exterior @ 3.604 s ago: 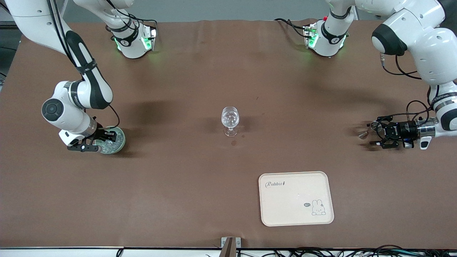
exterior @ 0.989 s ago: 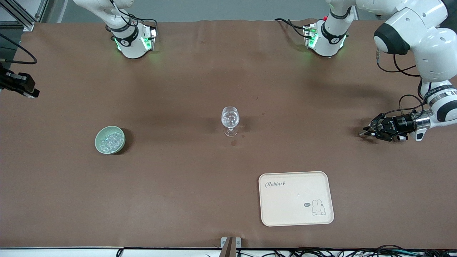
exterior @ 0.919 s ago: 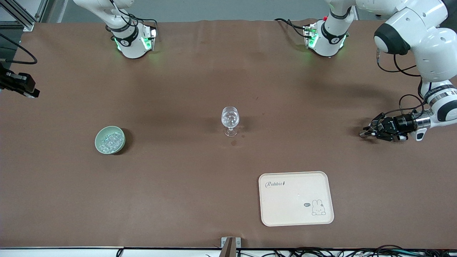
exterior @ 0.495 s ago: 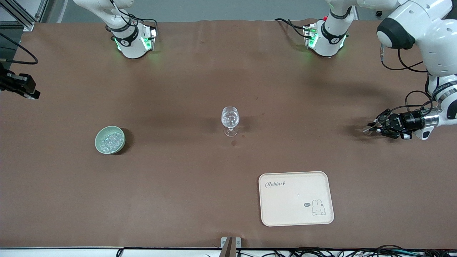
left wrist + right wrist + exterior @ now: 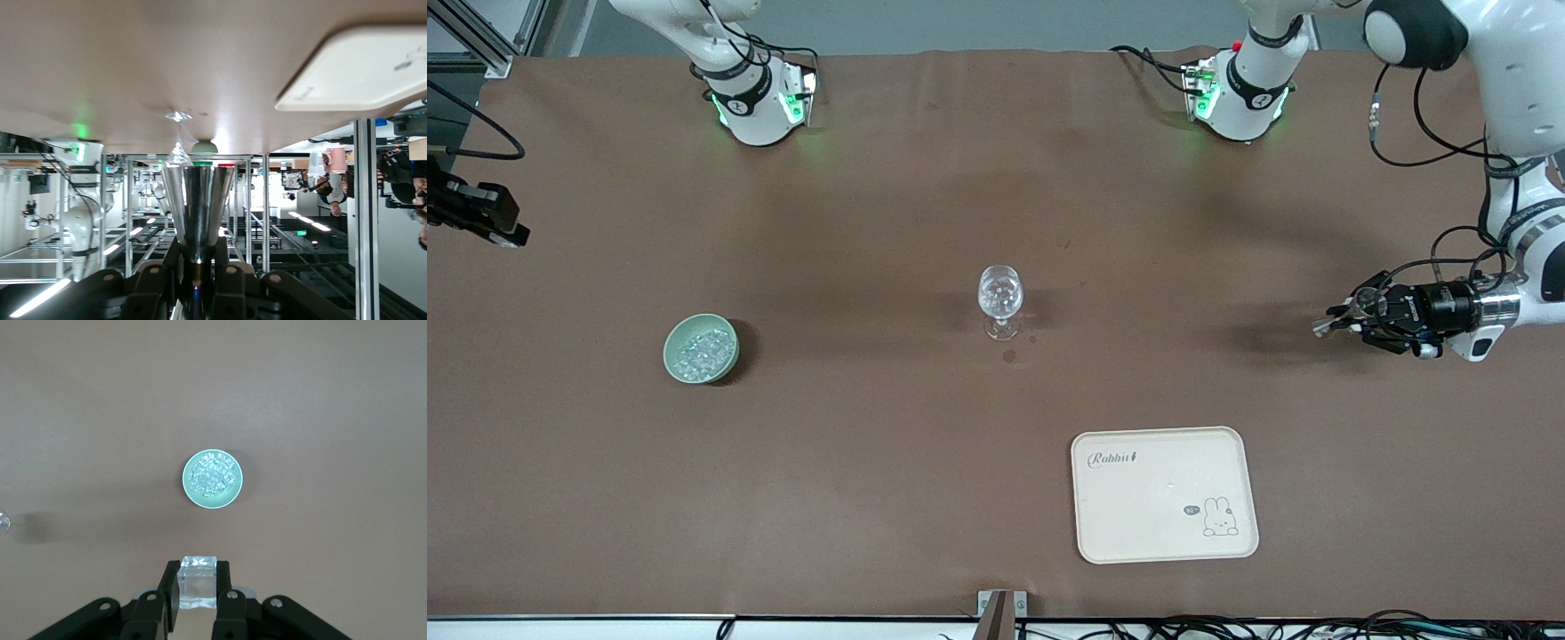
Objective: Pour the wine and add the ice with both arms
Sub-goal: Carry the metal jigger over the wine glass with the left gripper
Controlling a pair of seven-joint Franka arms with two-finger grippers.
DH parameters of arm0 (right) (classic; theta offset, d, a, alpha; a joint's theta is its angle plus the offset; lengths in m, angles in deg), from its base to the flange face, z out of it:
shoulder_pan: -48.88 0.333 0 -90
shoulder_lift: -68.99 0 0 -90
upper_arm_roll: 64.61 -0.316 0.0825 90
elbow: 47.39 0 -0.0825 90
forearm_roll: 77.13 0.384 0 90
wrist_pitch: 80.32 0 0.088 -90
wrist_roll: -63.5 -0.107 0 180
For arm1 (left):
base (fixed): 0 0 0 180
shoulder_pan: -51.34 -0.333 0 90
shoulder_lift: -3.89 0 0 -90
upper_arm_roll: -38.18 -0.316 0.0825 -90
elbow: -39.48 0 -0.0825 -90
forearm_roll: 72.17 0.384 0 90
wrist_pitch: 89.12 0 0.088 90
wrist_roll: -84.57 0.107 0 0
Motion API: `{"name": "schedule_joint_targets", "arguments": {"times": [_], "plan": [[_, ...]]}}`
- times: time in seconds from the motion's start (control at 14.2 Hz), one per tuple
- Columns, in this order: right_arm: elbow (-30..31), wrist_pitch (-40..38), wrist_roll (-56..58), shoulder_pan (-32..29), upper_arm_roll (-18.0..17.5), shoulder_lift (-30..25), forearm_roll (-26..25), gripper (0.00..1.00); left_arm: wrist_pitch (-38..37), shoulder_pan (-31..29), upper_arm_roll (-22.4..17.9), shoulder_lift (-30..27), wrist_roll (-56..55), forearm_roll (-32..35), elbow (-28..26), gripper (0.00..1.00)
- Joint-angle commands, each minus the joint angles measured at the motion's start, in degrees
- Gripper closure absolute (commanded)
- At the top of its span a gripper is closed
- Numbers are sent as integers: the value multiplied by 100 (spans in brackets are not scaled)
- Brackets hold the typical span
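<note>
Right wrist view shows the right pincer [image 5: 197, 600] clamped on one clear ice cube [image 5: 198, 582], high above the pale green bowl of ice [image 5: 212, 479]. Left pincer [image 5: 1343, 323] grips a shiny metal cone-shaped cup [image 5: 198, 207] well above the desk's [image 5: 871, 462] left-arm end. Next, I'd guess, each carries its load over the stemmed clear glass [image 5: 1000, 300].

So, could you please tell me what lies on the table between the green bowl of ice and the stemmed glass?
Nothing: in the front view, only bare brown table separates the bowl of ice from the glass.

- The stemmed glass [image 5: 1000, 302] stands mid-bench [image 5: 871, 222].
- The bowl [image 5: 701, 348] holding ice [image 5: 699, 350] sits toward the right arm's end.
- The tray [image 5: 1164, 494] lies nearer the front camera than the glass, toward the left arm's end.
</note>
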State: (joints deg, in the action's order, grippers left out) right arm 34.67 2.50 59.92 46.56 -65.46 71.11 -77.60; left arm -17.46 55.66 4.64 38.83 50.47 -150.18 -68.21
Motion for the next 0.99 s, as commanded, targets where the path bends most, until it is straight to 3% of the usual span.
{"name": "schedule_joint_targets", "arguments": {"times": [0.0, 0.28, 0.57, 0.92], "plan": [[21, -38, -11, -5, -29, -63, 56, 99, 935, -28, 785, -1216, -395, 58, -962, 99], [12, -47, -11, -5, -29, -63, 56, 99, 1523, -37, 1663, -1884, -833, 49, -1201, 99], [21, -135, -11, 126, -20, -72, 56, 99, 2904, -45, 2893, -2456, -1352, 49, -1552, 99], [21, -170, -11, 127, -20, -72, 56, 99, 4986, -63, 4607, -2598, -1862, -354, -1597, 99]]}}
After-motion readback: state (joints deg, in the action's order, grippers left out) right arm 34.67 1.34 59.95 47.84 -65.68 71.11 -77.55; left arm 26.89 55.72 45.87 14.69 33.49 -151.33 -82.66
